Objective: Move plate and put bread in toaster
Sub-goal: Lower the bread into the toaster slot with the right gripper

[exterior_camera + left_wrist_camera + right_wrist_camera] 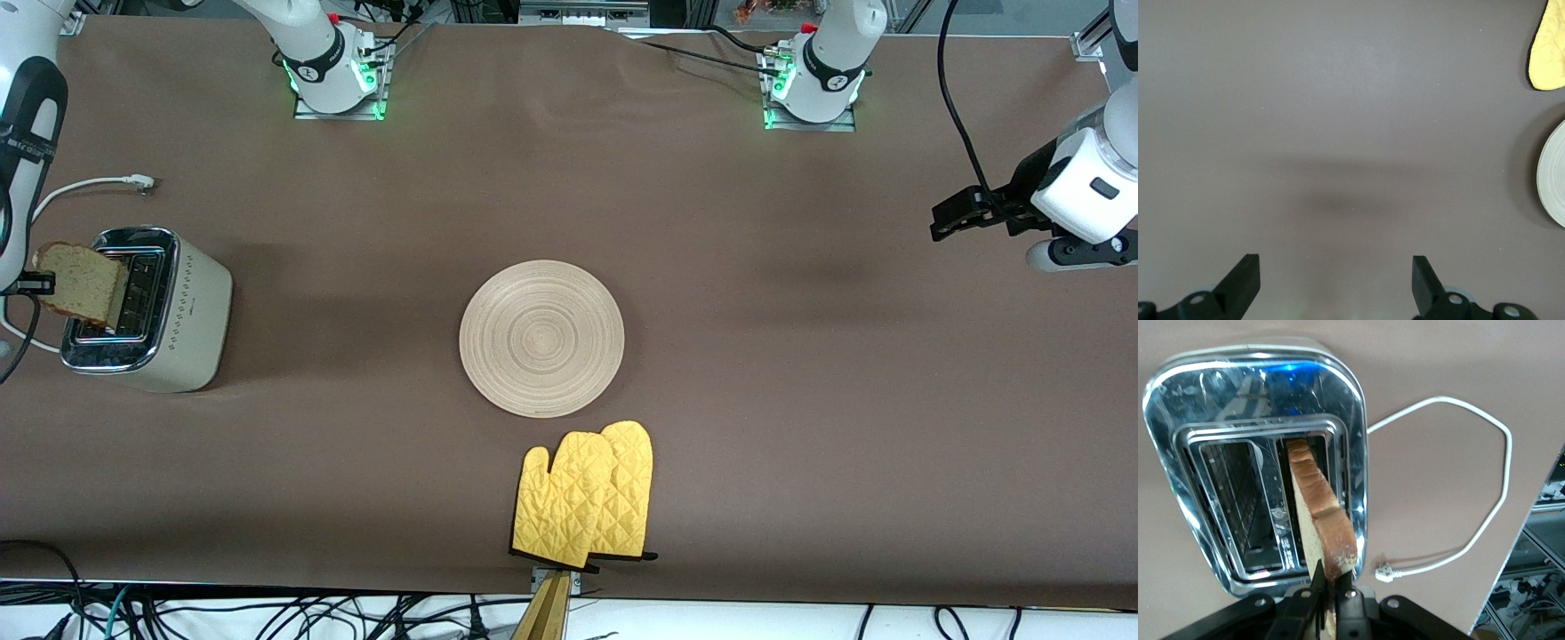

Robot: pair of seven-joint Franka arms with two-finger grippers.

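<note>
The bread (80, 280) is pinched at its crust by my shut right gripper (40, 283), over the cream-white toaster (187, 320) at the right arm's end of the table. In the right wrist view the bread (1318, 513) hangs from my right gripper (1328, 577), its lower edge at one slot of the toaster's chrome top (1191, 407). The plate (541, 338) lies bare at the table's middle. My left gripper (947, 218) is open and empty above the bare table at the left arm's end. In the left wrist view my left gripper (1336, 273) is well apart from the plate's rim (1553, 173).
A pair of yellow oven mitts (582, 498) lies nearer the front camera than the plate, by the table's edge; one tip shows in the left wrist view (1548, 47). The toaster's white cord (89, 185) trails on the table toward the right arm's base, also in the right wrist view (1471, 453).
</note>
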